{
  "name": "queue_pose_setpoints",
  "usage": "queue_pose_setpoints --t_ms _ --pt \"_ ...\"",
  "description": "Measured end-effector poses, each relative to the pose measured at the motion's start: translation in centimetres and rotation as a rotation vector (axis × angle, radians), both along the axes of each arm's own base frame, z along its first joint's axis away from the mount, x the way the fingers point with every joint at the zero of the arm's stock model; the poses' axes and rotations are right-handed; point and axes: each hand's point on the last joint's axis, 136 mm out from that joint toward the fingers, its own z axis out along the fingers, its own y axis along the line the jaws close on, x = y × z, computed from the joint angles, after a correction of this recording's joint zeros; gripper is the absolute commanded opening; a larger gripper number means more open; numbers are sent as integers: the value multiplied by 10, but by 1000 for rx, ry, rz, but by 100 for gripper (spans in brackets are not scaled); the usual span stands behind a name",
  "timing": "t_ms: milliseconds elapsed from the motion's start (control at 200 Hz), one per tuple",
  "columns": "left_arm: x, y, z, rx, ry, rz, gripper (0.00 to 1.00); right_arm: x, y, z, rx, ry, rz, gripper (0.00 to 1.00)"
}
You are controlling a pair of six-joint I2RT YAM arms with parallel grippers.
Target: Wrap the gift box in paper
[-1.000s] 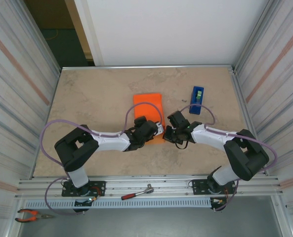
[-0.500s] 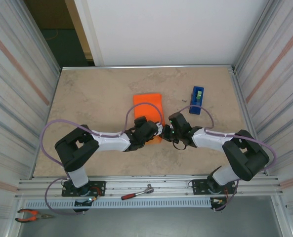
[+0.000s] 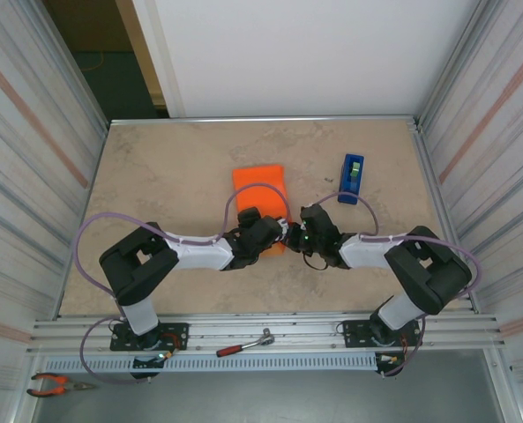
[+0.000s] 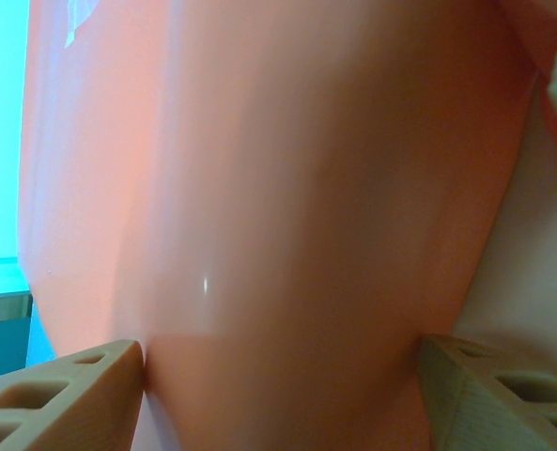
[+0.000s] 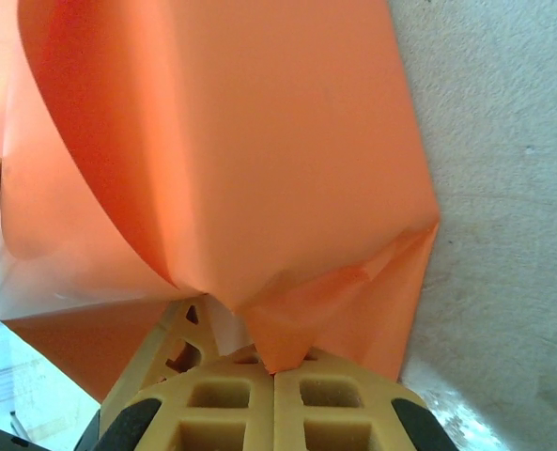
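A beige, marbled table (image 3: 173,176) sits boxed in by ribbed metal walls on the left and right, with a white panel at the far side and an aluminium rail along the near edge.

The only holder on the table is one blue tape dispenser (image 3: 351,179), standing on the far right, well apart from the arms. Something green shows at its far end.

One orange parcel lies at the middle of the table, its long side running near to far. This is the gift box (image 4: 287,244), skinned all over in the paper (image 5: 259,141), so none of its bare surface can be seen.

Both arms reach inward and meet at the parcel's near end. The left gripper (image 3: 277,234) has its jaws set wide. In the left wrist view the orange bulk fills the gap between its fingers (image 4: 67,395), and both pads lie against it. The right gripper (image 5: 274,376) has its jaws pressed together, pinching a creased corner fold of the sheet at the parcel's near right.

In all there are one parcel, one sheet, one dispenser and two arms. One ratchet wrench (image 3: 243,344) lies on the near rail. One pair of orange-handled pliers (image 3: 54,383) lies on the ledge at the near left corner.
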Motion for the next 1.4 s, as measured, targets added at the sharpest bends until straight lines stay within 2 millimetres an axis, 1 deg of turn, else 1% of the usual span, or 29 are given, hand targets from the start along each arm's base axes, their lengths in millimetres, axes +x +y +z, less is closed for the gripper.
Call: queue_pose_setpoints --t_ms 35,135,190,261,556,666,752,822,862,892,957,1047,1092,1142,1223,1263,1348,1398 --pt "0 1 0 4 -1 3 75 0 2 -1 8 1 -3 0" --pt "2 6 -1 21 -5 15 75 2 6 -4 26 6 -13 17" --pt "3 9 -1 34 -7 22 75 2 6 -9 27 18 -20 22" --pt "3 11 -2 45 -9 27 75 1 7 -13 38 27 -28 23" --pt "3 11 -1 43 -9 26 75 0 5 -13 46 24 -39 26" --pt "0 8 2 20 8 18 75 0 1 -8 50 21 -46 27" --pt "-6 3 6 -16 56 -9 76 1 -6 2 56 10 -59 27" --pt "-11 -3 15 -67 100 -31 76 4 -14 13 64 -7 -75 28" --pt "-12 -6 26 -110 120 -42 77 5 -19 20 68 -17 -88 28" --pt "-12 -10 36 -145 129 -52 77 6 -23 24 67 -26 -98 29" --pt "-11 -19 65 -236 132 -75 78 7 -32 33 56 -41 -113 32" --pt "-5 -25 104 -343 123 -94 79 4 -44 41 34 -52 -123 40" --pt "-1 -26 118 -382 124 -97 80 2 -48 42 17 -53 -122 43" --pt "7 -24 129 -419 131 -85 80 -1 -53 40 -10 -47 -119 43" --pt "23 -16 133 -450 165 -45 79 -6 -58 32 -57 -16 -107 44" --pt "33 -11 131 -456 182 -17 75 -8 -59 28 -76 -1 -101 44" --pt "54 -4 121 -455 224 46 67 -9 -55 24 -116 20 -75 45" --pt "61 -3 112 -440 246 62 63 -9 -49 23 -130 25 -56 45"
